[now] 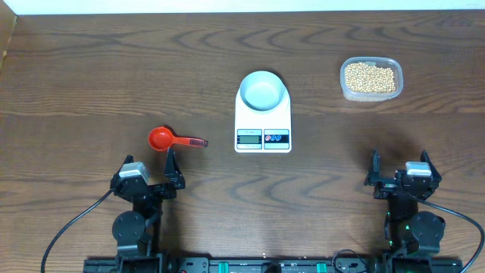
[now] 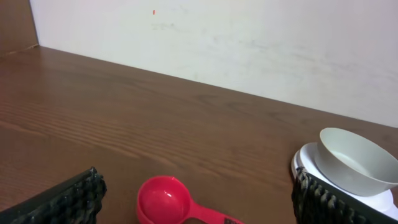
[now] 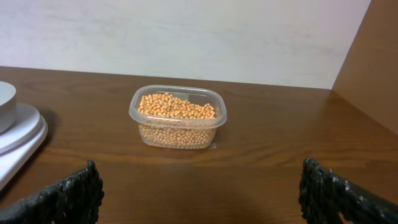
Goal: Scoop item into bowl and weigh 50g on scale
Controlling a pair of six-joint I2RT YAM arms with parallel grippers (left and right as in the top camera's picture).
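Overhead and wrist views of a dark wood-grain table [image 1: 91,76] set up for weighing. Nearest the front edge, left gripper [image 1: 149,161] and right gripper [image 1: 400,161], both raised above the table, jaws spread wide apart, holding nothing. Just beyond the left gripper, a small red plastic measuring scoop [image 1: 161,138], cup facing up, thin handle pointing right toward a flat white rectangular digital kitchen scale [image 1: 241,121] at centre, near it but not touching. On the scale's far half, a small round pale blue-white bowl [image 1: 263,91], empty. Farthest back, well to the right, a clear rounded-rectangular plastic tub [image 3: 134,112] heaped with small round tan-yellow beans [image 3: 177,107]. Likely first step: lifting the scoop with the left gripper. Best done by closing squarely across the handle near its free end, keeping the cup level and avoiding any nudge to the scale
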